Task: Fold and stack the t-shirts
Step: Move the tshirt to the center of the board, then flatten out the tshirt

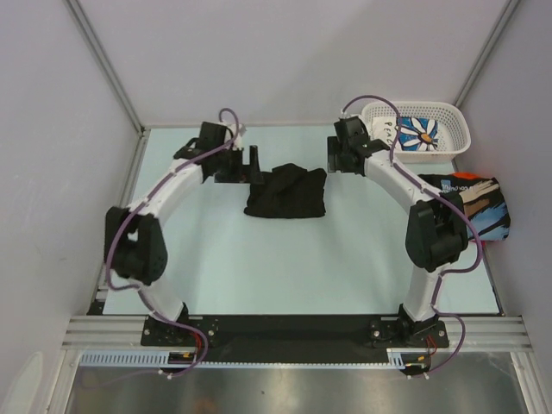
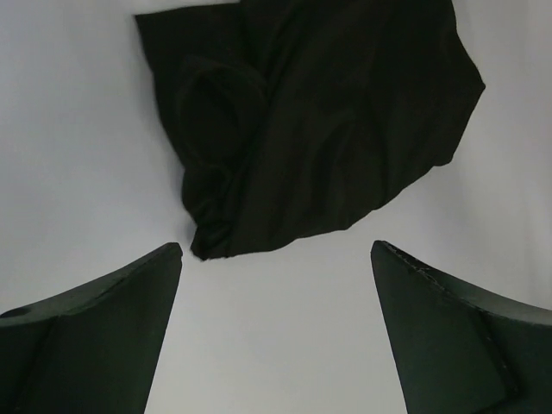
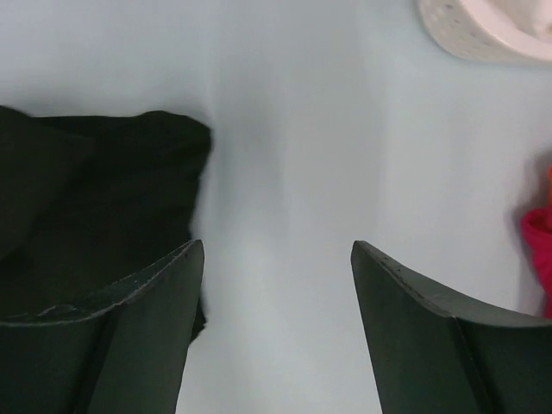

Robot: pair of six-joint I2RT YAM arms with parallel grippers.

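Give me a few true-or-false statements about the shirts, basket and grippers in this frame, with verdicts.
1. The black shirt lies bunched on the table. True.
2. The left gripper is shut on the black shirt. False: it is open and holds nothing, like the right gripper.
3. The daisy-print shirt lies in the basket. True.
4. The basket stands at the table's near left corner. False: it stands at the far right corner.
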